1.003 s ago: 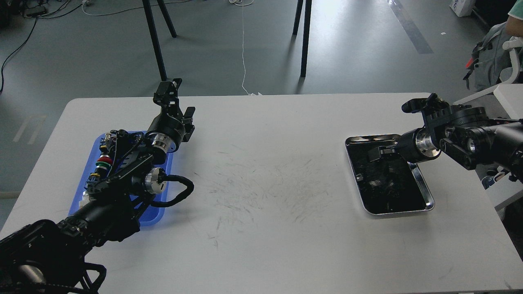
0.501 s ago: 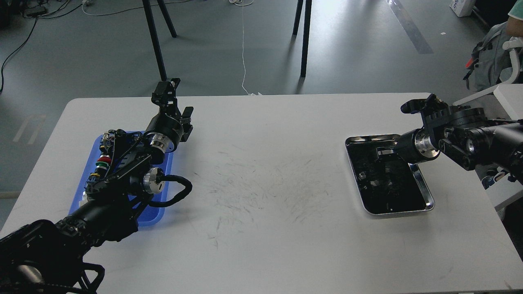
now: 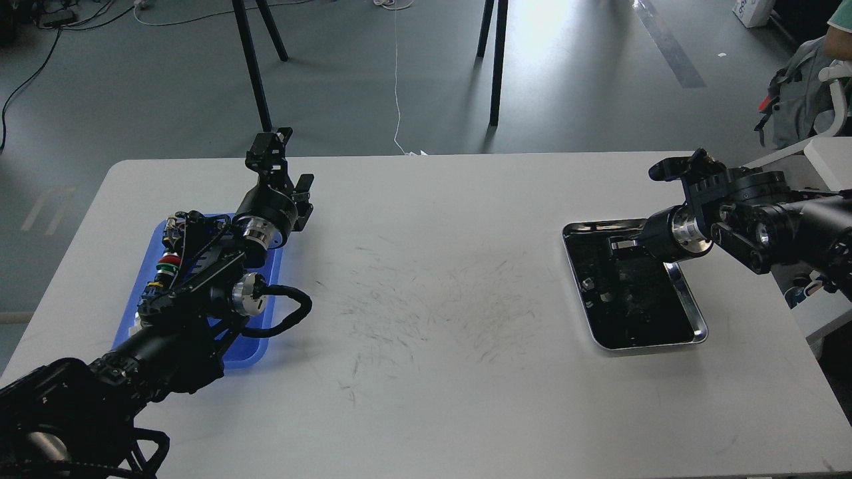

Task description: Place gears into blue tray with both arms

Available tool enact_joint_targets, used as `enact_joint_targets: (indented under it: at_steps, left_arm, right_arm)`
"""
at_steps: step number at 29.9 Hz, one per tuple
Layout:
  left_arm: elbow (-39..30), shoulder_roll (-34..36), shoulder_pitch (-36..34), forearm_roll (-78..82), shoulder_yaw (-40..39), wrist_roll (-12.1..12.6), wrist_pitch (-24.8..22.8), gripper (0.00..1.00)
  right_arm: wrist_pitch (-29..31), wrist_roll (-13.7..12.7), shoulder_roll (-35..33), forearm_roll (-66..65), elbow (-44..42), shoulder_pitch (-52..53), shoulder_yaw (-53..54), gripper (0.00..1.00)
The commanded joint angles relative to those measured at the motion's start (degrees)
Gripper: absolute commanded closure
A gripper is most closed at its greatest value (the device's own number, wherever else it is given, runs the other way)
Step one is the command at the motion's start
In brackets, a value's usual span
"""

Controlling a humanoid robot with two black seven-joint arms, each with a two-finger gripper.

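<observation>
Robot arms reach in from both sides of a scuffed white table (image 3: 426,372). On the right, the right gripper (image 3: 616,246) dips over the far end of a shiny steel tray (image 3: 692,313), its dark fingers merging with the tray's black floor, so whether they are parted, clenched or touching anything cannot be told. Small pale, shiny parts, seemingly the gears (image 3: 602,293), lie scattered on that floor, too small to make out singly. On the left, the left gripper (image 3: 269,148) points up past the table's far edge, beyond the blue tray (image 3: 263,336); its fingers cannot be told apart and nothing shows in its grasp. That arm crosses over the blue tray, beside red and green push-button switches (image 3: 168,265) lying in it. No brand, label or legible writing can be read anywhere.
</observation>
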Motion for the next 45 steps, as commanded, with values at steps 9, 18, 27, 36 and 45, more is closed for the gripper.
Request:
enact_joint_targets:
  at_steps: [9, 18, 27, 36, 45]
  left_arm:
    - [0.26, -0.17, 0.0, 0.04, 0.02, 0.0, 0.0, 0.02]
    - [0.35, 0.01, 0.0, 0.04, 0.02, 0.0, 0.0, 0.02]
    - [0.35, 0.1, 0.0, 0.04, 0.02, 0.0, 0.0, 0.02]
    - [0.53, 0.01, 0.0, 0.04, 0.02, 0.0, 0.0, 0.02]
    - [0.44, -0.34, 0.0, 0.04, 0.02, 0.0, 0.09, 0.02]
  right_arm:
    - [0.0, 0.01, 0.0, 0.0, 0.32, -0.22, -0.09, 0.7]
    - [0.0, 0.01, 0.0, -1.23, 0.32, -0.3, -0.09, 0.82]
    - [0.0, 0.01, 0.09, -2.55, 0.15, -0.13, -0.09, 0.9]
    - [0.0, 0.01, -0.17, -2.55, -0.03, 0.31, -0.18, 0.89]
    - [0.0, 0.01, -0.26, -2.46, -0.29, 0.22, -0.09, 0.77]
